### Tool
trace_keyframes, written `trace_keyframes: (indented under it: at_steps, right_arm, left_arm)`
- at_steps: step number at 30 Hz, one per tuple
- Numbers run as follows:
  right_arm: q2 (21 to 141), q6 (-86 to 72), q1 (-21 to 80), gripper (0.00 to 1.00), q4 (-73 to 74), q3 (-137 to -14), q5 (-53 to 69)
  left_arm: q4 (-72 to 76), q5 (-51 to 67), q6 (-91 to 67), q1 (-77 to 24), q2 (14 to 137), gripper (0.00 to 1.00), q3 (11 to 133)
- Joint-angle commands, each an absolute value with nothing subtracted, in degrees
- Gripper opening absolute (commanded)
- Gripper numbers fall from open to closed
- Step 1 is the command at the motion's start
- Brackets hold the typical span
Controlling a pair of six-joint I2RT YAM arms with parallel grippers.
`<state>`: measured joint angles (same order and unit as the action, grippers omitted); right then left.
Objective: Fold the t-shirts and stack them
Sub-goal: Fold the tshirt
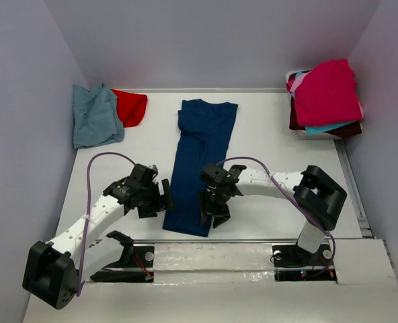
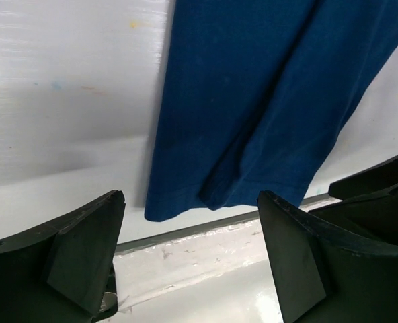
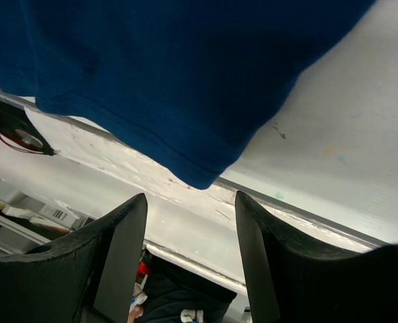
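More than six t-shirts in all: one navy tee (image 1: 202, 161) lies as a long strip mid-table (image 1: 266, 134), one blue-grey tee (image 1: 95, 118) and one red tee (image 1: 132, 106) lie far left, and more than three are stacked far right, the magenta tee (image 1: 327, 91) on top. Two pincers, the left gripper (image 1: 164, 198) and the right gripper (image 1: 214, 217), gape empty at the navy hem.

The white bench (image 1: 273, 134) carries a long, narrow navy t-shirt (image 1: 202, 155) mid-surface, a blue-grey tee (image 1: 95, 118) touching a red tee (image 1: 132, 106) far left, and a magenta-topped stack (image 1: 327, 94) far right.

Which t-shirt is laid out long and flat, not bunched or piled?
The navy t-shirt in the middle, a long narrow strip. The blue-grey t-shirt and red t-shirt lie crumpled far left; the magenta t-shirt tops a pile far right.
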<state>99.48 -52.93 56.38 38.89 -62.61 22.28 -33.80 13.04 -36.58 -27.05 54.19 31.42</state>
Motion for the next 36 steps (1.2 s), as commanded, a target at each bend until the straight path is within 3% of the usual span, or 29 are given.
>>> trace_keyframes:
  at_steps: [1,17,25,36]
  right_arm:
    - [100.02,-55.98,58.09,0.61,33.67,-62.23,22.76]
    - [100.63,-58.63,58.10,0.60,28.64,-62.74,24.87]
    - [102.31,-58.62,58.62,0.54,30.14,-64.51,26.28]
    - [106.26,-56.43,58.62,0.53,33.75,-75.75,26.10]
  left_arm:
    - [-33.40,16.60,-37.97,-27.42,53.96,0.92,30.85]
    - [-38.41,16.35,-37.36,-27.42,56.94,0.91,36.99]
    - [-39.29,17.14,-35.68,-27.42,58.19,0.89,37.62]
    - [-35.86,19.87,-37.00,-27.42,58.62,0.86,37.53]
